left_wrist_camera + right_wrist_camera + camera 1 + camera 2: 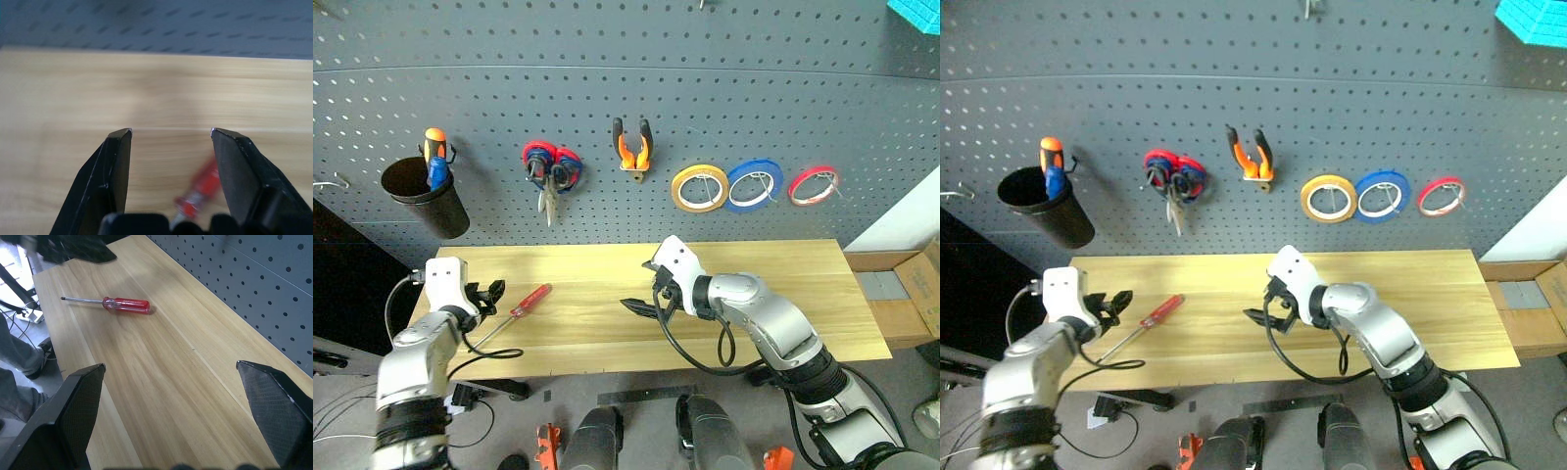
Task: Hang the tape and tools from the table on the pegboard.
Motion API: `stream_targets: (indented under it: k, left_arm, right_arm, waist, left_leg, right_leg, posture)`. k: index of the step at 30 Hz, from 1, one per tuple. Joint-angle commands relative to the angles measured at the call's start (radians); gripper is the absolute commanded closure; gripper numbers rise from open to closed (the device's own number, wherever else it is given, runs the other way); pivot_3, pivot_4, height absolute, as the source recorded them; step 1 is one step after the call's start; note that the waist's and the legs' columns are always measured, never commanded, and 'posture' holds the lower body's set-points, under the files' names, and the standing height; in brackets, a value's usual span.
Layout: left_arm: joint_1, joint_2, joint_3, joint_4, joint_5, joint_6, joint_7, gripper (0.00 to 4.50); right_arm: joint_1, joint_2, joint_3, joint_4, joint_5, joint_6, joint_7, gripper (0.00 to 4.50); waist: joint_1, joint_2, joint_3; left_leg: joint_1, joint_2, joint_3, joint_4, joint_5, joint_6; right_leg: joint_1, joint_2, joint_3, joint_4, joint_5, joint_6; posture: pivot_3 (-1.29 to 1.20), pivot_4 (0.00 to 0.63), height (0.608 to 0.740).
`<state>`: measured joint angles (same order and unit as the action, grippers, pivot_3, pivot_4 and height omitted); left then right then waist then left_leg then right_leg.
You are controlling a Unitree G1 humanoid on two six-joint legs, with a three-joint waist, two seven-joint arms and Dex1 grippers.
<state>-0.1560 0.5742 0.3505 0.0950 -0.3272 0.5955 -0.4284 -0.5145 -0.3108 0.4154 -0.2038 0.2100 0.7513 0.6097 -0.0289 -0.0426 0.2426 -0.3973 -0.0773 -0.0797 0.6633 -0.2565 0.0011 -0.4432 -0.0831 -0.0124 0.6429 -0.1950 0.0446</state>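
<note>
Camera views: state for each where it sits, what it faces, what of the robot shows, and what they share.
Left eye view: on the head, facing down at the table and pegboard; both arms show, with the left end effector and right end effector.
Right eye view: stereo twin, same scene.
Left wrist view: along its open fingers over the tabletop.
Right wrist view: between its wide-open fingers along the table.
Shared: all four show the red-handled screwdriver.

screwdriver (528, 302): red handle | table (783, 294): pale yellow wood grain | pegboard (607, 88): dark grey, dotted holes
</note>
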Motion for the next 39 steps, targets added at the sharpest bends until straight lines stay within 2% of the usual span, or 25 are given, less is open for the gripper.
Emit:
stream_targets:
  k: [1,6,9,12,13,21,26,34,37,39]
  left_arm:
    - [-0.005,0.039,-0.042,-0.027,0.009,0.024,-0.046,1.76]
    - [-0.094,0.071,-0.102,0.088,0.069,-0.04,-0.066,1.76]
    - [-0.19,0.125,-0.192,0.21,0.144,-0.083,-0.125,1.15]
    - [-0.236,0.166,-0.29,0.305,0.214,-0.14,-0.199,0.18]
    - [-0.244,0.174,-0.314,0.323,0.222,-0.162,-0.237,0.04]
    - [-0.289,0.2,-0.433,0.441,0.297,-0.257,-0.4,0.04]
    - [-0.372,0.159,-0.481,0.602,0.388,-0.316,-0.32,0.04]
    - [-0.388,0.103,-0.542,0.703,0.458,-0.301,-0.341,0.04]
    - [-0.379,0.09,-0.549,0.717,0.471,-0.286,-0.344,0.6]
    - [-0.375,0.085,-0.549,0.724,0.484,-0.275,-0.323,1.29]
  right_arm:
    - [0.003,0.0,-0.009,-0.041,-0.001,-0.006,0.008,0.0]
    - [-0.003,0.001,-0.011,-0.032,-0.003,-0.006,0.009,0.0]
    - [0.002,-0.007,-0.016,-0.035,-0.003,-0.002,0.009,0.0]
    - [0.003,-0.011,-0.02,-0.035,-0.005,0.0,0.004,0.0]
    - [0.002,-0.011,-0.023,-0.035,-0.005,0.002,0.001,0.0]
    - [0.011,-0.02,-0.03,-0.047,-0.002,0.015,-0.007,0.0]
    - [0.017,-0.026,-0.037,-0.062,-0.002,0.029,-0.01,0.0]
    - [0.012,-0.034,-0.05,-0.066,-0.002,0.043,-0.015,0.0]
    - [0.004,-0.034,-0.058,-0.058,-0.005,0.044,-0.021,0.0]
    - [0.005,-0.036,-0.063,-0.057,-0.006,0.045,-0.024,0.0]
  waist:
    - [0.001,0.0,0.0]
    - [0.003,0.0,0.0]
    - [0.003,0.0,0.0]
    - [0.002,0.0,0.0]
    - [0.0,0.0,0.0]
    - [-0.002,0.0,0.0]
    - [-0.001,0.0,0.001]
    - [-0.003,0.001,0.001]
    - [-0.003,0.001,0.001]
    - [-0.003,0.002,0.002]
  left_leg:
    - [0.0,0.0,0.0,0.0,0.0,0.0]
    - [0.0,0.0,0.0,0.0,0.0,0.0]
    - [0.0,0.0,0.0,0.0,0.0,0.0]
    - [0.0,0.0,0.0,0.0,0.0,0.0]
    - [0.0,0.0,0.0,0.0,0.0,0.0]
    - [-0.002,0.0,0.001,-0.001,0.0,0.001]
    - [-0.002,0.0,0.0,-0.001,0.0,0.001]
    - [-0.002,0.0,0.001,0.0,-0.001,0.002]
    - [-0.001,0.0,0.001,0.0,-0.001,0.002]
    - [0.0,0.0,0.001,0.0,-0.001,0.002]
  right_leg:
    - [0.0,0.0,0.0,0.0,0.0,0.0]
    - [0.001,0.0,-0.001,0.0,0.0,0.0]
    - [0.0,0.0,-0.001,0.0,0.0,0.0]
    - [0.0,0.001,-0.001,0.0,0.0,0.0]
    - [0.0,0.001,-0.001,0.0,0.0,0.0]
    - [-0.003,0.001,0.0,0.0,0.0,0.0]
    - [-0.003,0.0,-0.001,0.0,0.0,0.0]
    - [-0.003,0.0,-0.001,0.0,0.0,0.0]
    - [-0.002,0.0,0.0,0.0,0.0,0.0]
    - [0.0,0.0,0.0,0.0,0.0,0.0]
  posture:
    - [-0.01,0.219,0.74]
    - [-0.02,0.221,0.74]
    - [-0.02,0.221,0.74]
    - [-0.02,0.222,0.74]
    - [-0.02,0.222,0.74]
    - [-0.03,0.229,0.74]
    - [-0.04,0.236,0.74]
    - [-0.06,0.247,0.74]
    - [-0.06,0.248,0.74]
    - [-0.06,0.247,0.74]
